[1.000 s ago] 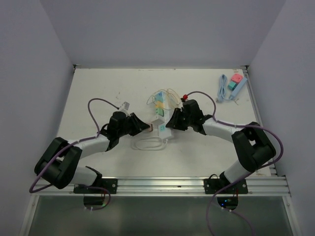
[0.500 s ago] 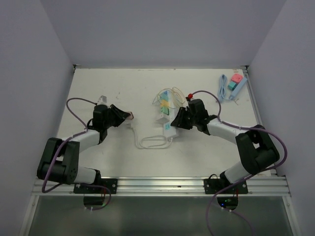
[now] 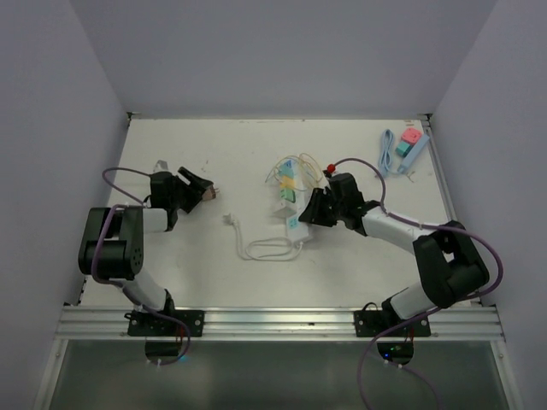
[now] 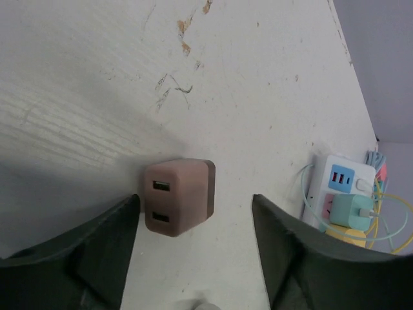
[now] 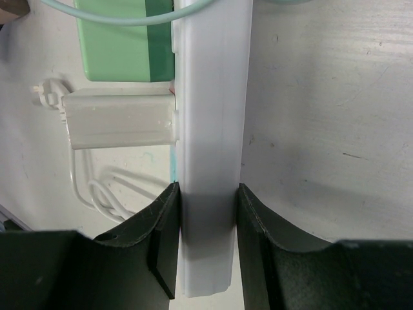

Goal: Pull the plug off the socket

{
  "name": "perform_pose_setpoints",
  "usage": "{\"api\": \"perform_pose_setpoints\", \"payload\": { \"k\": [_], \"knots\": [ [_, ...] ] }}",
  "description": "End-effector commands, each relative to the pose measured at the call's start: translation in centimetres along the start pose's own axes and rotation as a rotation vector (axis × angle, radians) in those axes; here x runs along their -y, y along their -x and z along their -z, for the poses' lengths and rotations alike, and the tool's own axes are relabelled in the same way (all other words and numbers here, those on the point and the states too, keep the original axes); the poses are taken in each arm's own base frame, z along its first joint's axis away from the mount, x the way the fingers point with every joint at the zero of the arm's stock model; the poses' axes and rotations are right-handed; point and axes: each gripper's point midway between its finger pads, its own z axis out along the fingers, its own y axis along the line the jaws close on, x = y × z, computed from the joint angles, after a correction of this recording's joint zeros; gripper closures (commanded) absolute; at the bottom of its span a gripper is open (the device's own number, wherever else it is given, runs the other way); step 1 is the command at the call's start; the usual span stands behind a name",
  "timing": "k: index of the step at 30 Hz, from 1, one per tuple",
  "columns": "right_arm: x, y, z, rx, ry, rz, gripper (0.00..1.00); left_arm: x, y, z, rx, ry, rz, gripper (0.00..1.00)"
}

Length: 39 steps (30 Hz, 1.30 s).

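Observation:
The brown two-port plug point(image 4: 179, 197) lies on the table, free of the socket, between the spread fingers of my left gripper point(image 4: 193, 258), close to the left finger point(image 4: 84, 252). From the top view the plug point(image 3: 213, 191) sits just right of that open left gripper point(image 3: 202, 185), far left of the strip. The socket is a white power strip point(image 5: 210, 129). My right gripper point(image 5: 206, 245) is shut on its near end. A green plug point(image 5: 122, 55) and a white plug point(image 5: 119, 121) remain in the strip point(image 3: 286, 202), with the right gripper point(image 3: 309, 212) at its right side.
A white cable point(image 3: 265, 249) loops in front of the strip, its loose end point(image 3: 227, 218) pointing left. Thin coloured cables point(image 3: 295, 166) curl behind the strip. A blue cable and pink-and-teal blocks point(image 3: 403, 147) lie at the back right corner. Walls enclose the table.
My left gripper carried the brown plug left, away from the strip, then opened and let it drop onto the table. The right gripper kept its hold on the strip.

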Motion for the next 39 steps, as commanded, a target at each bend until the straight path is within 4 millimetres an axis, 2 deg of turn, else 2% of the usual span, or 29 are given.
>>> {"api": "perform_pose_setpoints", "payload": {
  "k": [1, 4, 7, 10, 12, 13, 15, 16, 17, 18, 19, 20, 25, 28, 29, 31, 32, 33, 35, 38, 39],
  "knots": [
    [1.7, -1.4, 0.8, -0.057, -0.064, 0.034, 1.00, 1.6, 1.6, 0.6, 0.028, -0.038, -0.060, 0.22],
    [1.4, -1.2, 1.0, -0.059, -0.056, 0.042, 1.00, 2.2, 1.2, 1.8, 0.008, -0.059, -0.139, 0.05],
    [1.1, -0.9, 1.3, -0.069, -0.058, 0.059, 1.00, 3.5, 0.6, 3.2, -0.016, -0.087, -0.271, 0.02],
    [1.0, -0.7, 1.6, -0.076, -0.061, 0.080, 1.00, 6.6, -1.7, 4.8, -0.033, -0.128, -0.503, 0.02],
    [0.8, -0.5, 1.9, -0.083, -0.060, 0.108, 1.00, 7.6, -3.6, 5.4, -0.066, -0.155, -0.646, 0.02],
    [0.8, -0.5, 2.1, -0.087, -0.061, 0.119, 1.00, 9.0, -5.6, 5.8, -0.096, -0.205, -0.706, 0.02],
    [0.7, -0.4, 2.4, -0.095, -0.062, 0.145, 1.00, 10.2, -7.3, 6.3, -0.116, -0.254, -0.825, 0.01],
    [0.8, -0.5, 2.4, -0.102, -0.067, 0.153, 1.00, 11.6, -9.3, 6.6, -0.144, -0.299, -0.887, 0.00],
    [1.0, -0.6, 2.6, -0.113, -0.075, 0.156, 1.00, 11.7, -10.2, 6.6, -0.161, -0.304, -0.955, 0.00],
    [1.0, -0.6, 2.5, -0.118, -0.076, 0.167, 1.00, 12.9, -11.0, 6.7, -0.168, -0.334, -0.989, 0.00],
    [1.0, -0.6, 2.6, -0.121, -0.073, 0.170, 1.00, 13.6, -12.8, 7.0, -0.199, -0.366, -1.026, 0.00],
    [1.0, -0.8, 2.6, -0.127, -0.074, 0.170, 1.00, 13.6, -13.8, 6.8, -0.224, -0.374, -1.049, 0.00],
    [1.0, -0.9, 2.6, -0.123, -0.070, 0.165, 1.00, 17.1, -17.6, 7.1, -0.282, -0.471, -1.024, 0.01],
    [0.8, -0.8, 2.5, -0.114, -0.061, 0.149, 1.00, 18.2, -19.1, 6.8, -0.312, -0.458, -0.928, 0.00],
    [0.7, -0.6, 2.6, -0.107, -0.059, 0.146, 1.00, 18.0, -18.9, 6.5, -0.307, -0.382, -0.816, 0.00],
    [0.6, -0.8, 2.5, -0.107, -0.056, 0.131, 1.00, 17.9, -18.9, 6.2, -0.325, -0.313, -0.710, 0.00],
    [0.5, -0.5, 2.5, -0.097, -0.052, 0.126, 1.00, 16.8, -19.4, 6.1, -0.364, -0.236, -0.622, 0.00],
    [0.4, -0.7, 2.5, -0.096, -0.049, 0.114, 1.00, 16.8, -19.4, 5.9, -0.370, -0.208, -0.578, 0.00],
    [0.3, -0.6, 2.5, -0.086, -0.041, 0.097, 1.00, 15.6, -20.4, 5.8, -0.424, -0.137, -0.481, 0.00],
    [0.3, -1.1, 2.2, -0.087, -0.030, 0.075, 1.00, 15.1, -21.0, 5.2, -0.435, -0.100, -0.425, 0.00],
    [0.4, -1.3, 2.2, -0.091, -0.033, 0.064, 1.00, 15.5, -20.8, 5.0, -0.428, -0.094, -0.417, 0.00]
  ]
}}
